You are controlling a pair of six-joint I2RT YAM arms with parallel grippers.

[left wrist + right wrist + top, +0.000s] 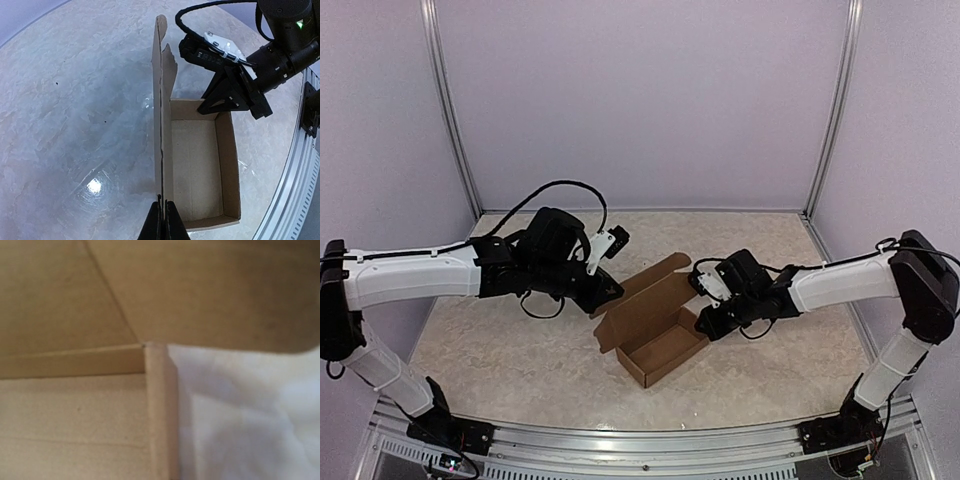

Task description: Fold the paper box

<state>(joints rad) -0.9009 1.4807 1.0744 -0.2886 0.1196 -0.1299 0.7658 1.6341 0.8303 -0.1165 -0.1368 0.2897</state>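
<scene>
The paper box [658, 352] is a brown cardboard tray in the middle of the table, with its lid flap [655, 290] raised behind it. In the left wrist view the lid [159, 100] stands on edge beside the open tray [200, 165]. My left gripper [164, 216] is shut on the lid's near edge; from above it [610, 290] sits at the lid's left end. My right gripper [703, 322] is at the tray's right wall. Its own fingers are out of its wrist view, where that wall [160, 415] runs straight down to the bottom middle.
The table top [500, 350] is pale marble-patterned. A metal rail [650, 440] runs along the near edge. Purple walls and upright posts [450, 110] close in the back and sides. The right arm [280, 55] with its cable hangs over the box's far end.
</scene>
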